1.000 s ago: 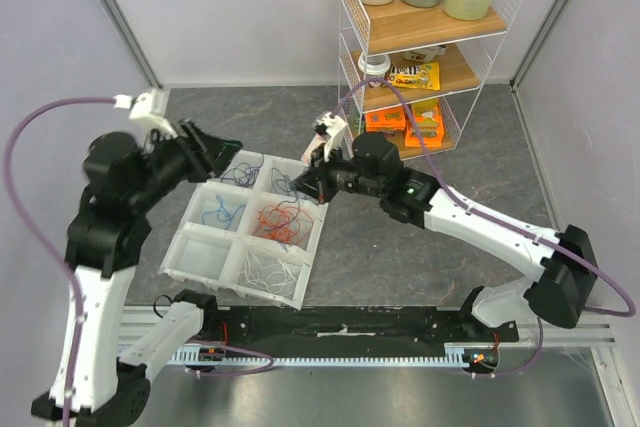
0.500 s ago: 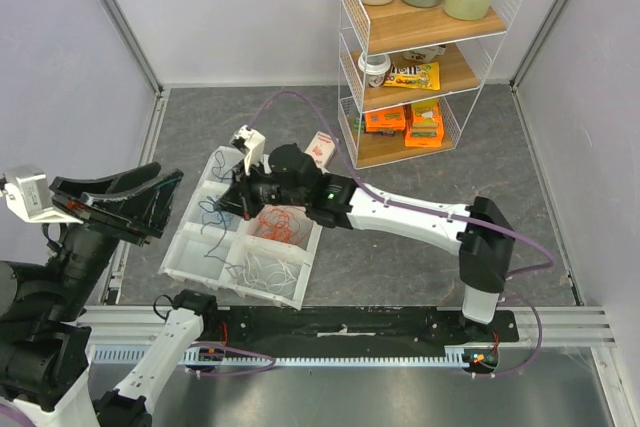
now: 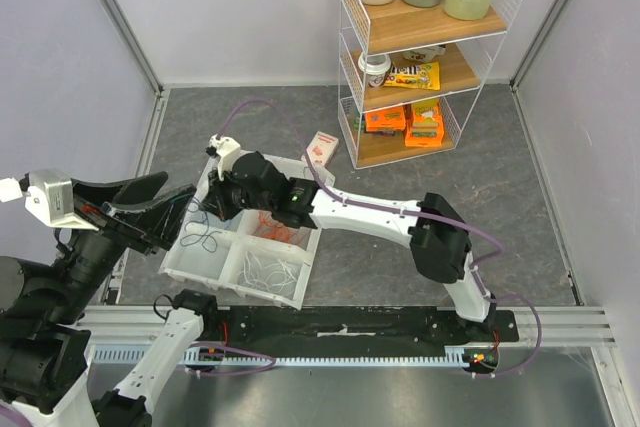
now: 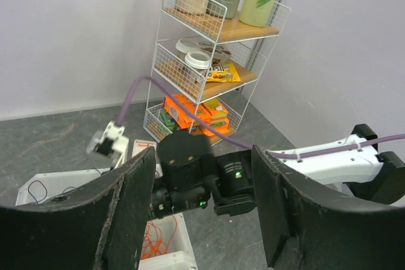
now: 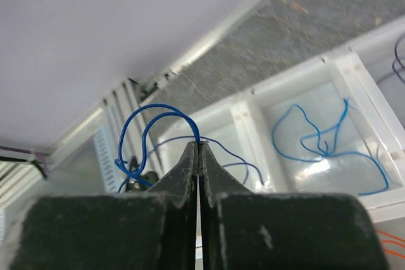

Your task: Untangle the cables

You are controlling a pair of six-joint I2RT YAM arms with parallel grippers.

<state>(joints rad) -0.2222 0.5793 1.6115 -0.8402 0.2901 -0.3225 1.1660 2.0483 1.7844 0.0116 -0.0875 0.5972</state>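
Here, a blue cable [image 5: 166, 118] loops up from the right gripper [image 5: 198, 147], whose jaws are pressed together on it.
It hangs above a white divided tray [image 3: 308, 267] on the grey worktop [image 3: 400, 157], where an orange coil [image 3: 275, 225] and a white coil [image 3: 262, 269] lie in separate compartments; the left gripper [image 4: 202, 156] hovers beside the tray, jaws spread.

Lab test cell: panel walls [image 3: 250, 17], aluminium rail [image 3: 570, 322].

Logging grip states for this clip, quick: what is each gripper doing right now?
Left gripper: open, holding nothing.
Right gripper: shut, pinching a blue cable.
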